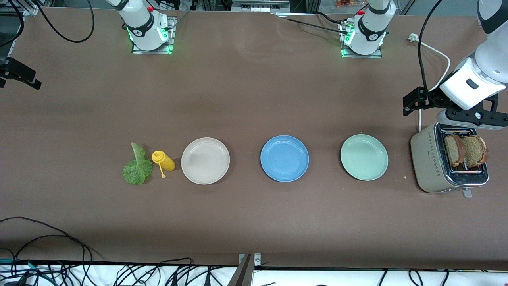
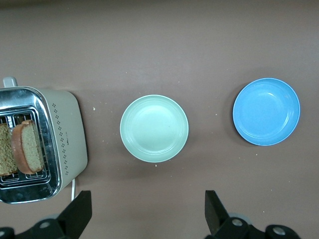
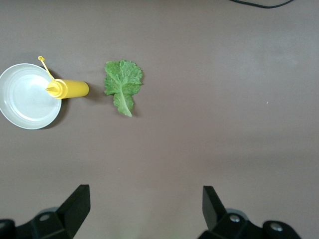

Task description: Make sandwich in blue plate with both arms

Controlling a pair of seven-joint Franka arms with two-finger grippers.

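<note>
- The left gripper [image 2: 144,214] hung in the air with its fingers spread wide and nothing between them; in the left wrist view both black fingertips [image 2: 79,211] showed with bare table between.
- In the front view the left arm's hand [image 1: 468,95] hovered above the table at the left arm's end, just over the toaster's [image 1: 430,163] upper edge.
- Two brown bread slices [image 1: 465,151] stood upright in the toaster's slots, close below that hand.
- The pale green plate [image 1: 364,157] sat beside the toaster, under the left gripper's outlook, and it held nothing.
- The blue plate [image 1: 284,158] lay one place farther along the row from the left gripper, toward the right arm's end, also holding nothing.
- The right gripper [image 3: 144,211] was likewise released, fingers apart and gripping nothing, high above bare table at the right arm's end.
- Only a black part of the right arm's hand [image 1: 18,73] showed at the edge of the front view.
- The lettuce leaf [image 3: 122,83] lay flat on the table ahead of the right gripper.
- A yellow squeeze bottle [image 3: 69,88] stood upright just beside the leaf, its nozzle on top.
- The beige plate came next to the bottle, between it and the blue plate.
</note>
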